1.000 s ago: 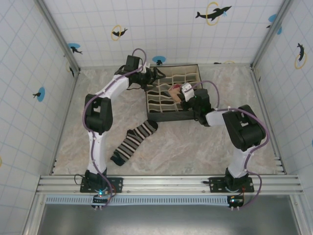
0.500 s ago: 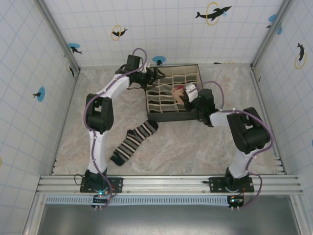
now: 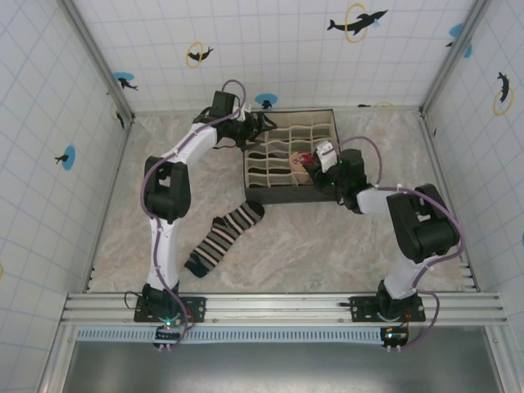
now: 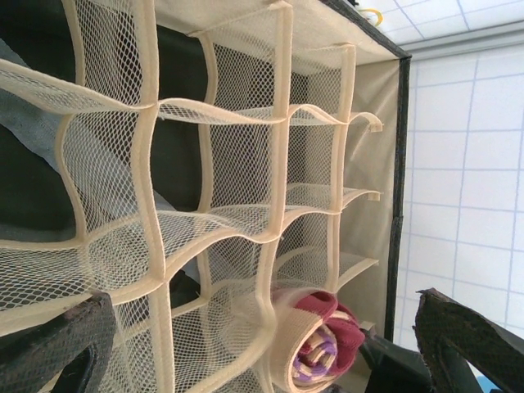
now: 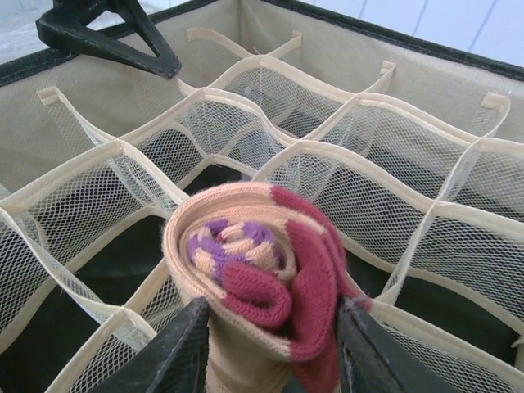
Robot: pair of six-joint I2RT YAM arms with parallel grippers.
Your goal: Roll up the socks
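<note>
striped sock (image 3: 223, 236) flat on table (image 3: 327, 246), overhead view

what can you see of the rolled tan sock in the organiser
The tan sock is rolled into a tight spiral of knit fabric: tan outer layers, a dark red toe wrapped on one side, purple-and-white stripes at the core. It stands on end in one mesh cell of the beige organiser, its spiral face up and rising above the dividers. Fingers of the right gripper flank its lower sides, close against it; whether they press cannot be told.
</note>
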